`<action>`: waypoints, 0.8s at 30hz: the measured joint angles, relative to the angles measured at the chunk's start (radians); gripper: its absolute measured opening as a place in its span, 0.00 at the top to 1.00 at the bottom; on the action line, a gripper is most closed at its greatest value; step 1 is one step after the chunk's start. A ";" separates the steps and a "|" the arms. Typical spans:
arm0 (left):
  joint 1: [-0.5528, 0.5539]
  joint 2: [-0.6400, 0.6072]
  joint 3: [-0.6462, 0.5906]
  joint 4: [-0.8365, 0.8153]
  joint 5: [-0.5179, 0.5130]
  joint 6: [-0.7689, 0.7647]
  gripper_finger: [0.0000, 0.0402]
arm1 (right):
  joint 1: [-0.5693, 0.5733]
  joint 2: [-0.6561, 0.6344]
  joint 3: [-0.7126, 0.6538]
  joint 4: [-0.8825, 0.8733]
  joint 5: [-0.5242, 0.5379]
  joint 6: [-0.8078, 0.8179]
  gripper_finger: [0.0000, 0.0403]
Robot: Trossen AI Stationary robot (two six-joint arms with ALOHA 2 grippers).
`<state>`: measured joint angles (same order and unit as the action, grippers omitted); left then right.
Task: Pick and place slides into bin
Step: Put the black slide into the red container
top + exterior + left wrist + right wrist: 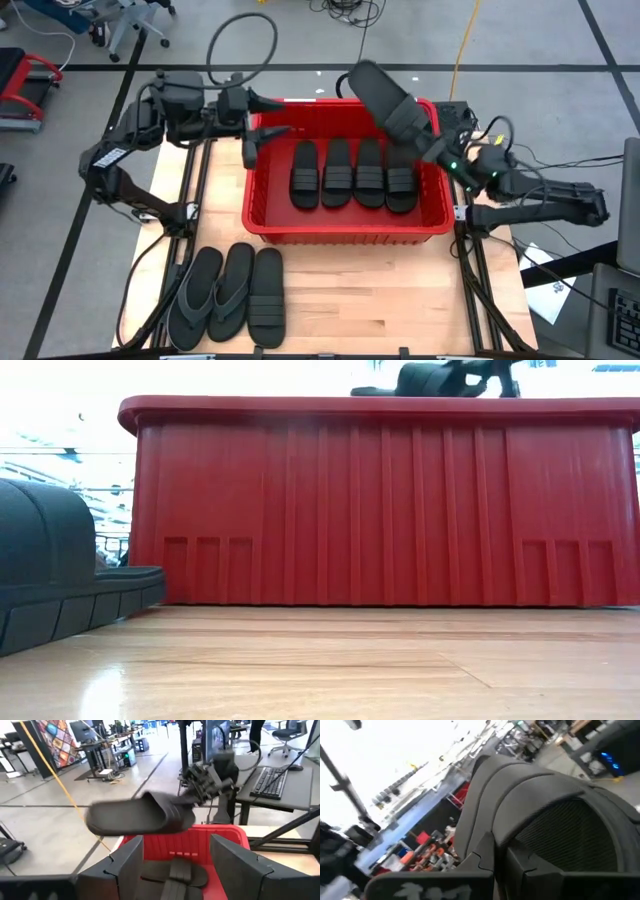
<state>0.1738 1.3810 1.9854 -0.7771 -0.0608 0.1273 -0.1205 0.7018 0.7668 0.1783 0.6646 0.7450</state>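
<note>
on the wood table we see the right gripper clamped on a slide over the bin, left gripper open, empty.

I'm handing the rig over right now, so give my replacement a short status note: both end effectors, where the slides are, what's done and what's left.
Right end effector: shut on a slide, held in the air over the bin's far right corner.
Left end effector: open, empty, at the bin's far left rim.
Done: four slides lie side by side in the bin.
Left: place the held slide, then pick up the three slides on the table in front of the bin, two thong-strap and one band-strap.
</note>
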 joint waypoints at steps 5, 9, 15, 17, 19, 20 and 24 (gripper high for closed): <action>0.002 -0.004 0.000 0.000 -0.029 0.025 0.43 | 0.167 -0.013 -0.074 0.083 0.229 0.014 1.00; 0.002 -0.003 0.000 0.001 -0.049 0.026 0.43 | 0.270 -0.016 -0.112 0.112 0.362 0.093 1.00; 0.002 -0.004 0.000 0.049 -0.138 0.028 0.43 | 0.390 -0.008 -0.140 0.102 0.570 0.194 1.00; 0.004 -0.004 0.000 0.067 -0.170 0.027 0.43 | 0.400 -0.015 -0.146 0.095 0.591 0.209 1.00; 0.006 -0.004 0.000 0.078 -0.181 0.027 0.43 | 0.412 -0.021 -0.152 0.081 0.589 0.216 1.00; 0.006 -0.004 0.000 0.078 -0.185 0.027 0.43 | 0.420 -0.021 -0.158 0.074 0.584 0.224 1.00; 0.016 -0.004 0.000 0.078 -0.196 0.048 0.43 | 0.439 -0.004 -0.209 0.050 0.586 0.376 1.00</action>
<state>0.1899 1.3773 1.9854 -0.6991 -0.2566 0.1756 0.3187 0.6974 0.5578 0.2283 1.2504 1.1212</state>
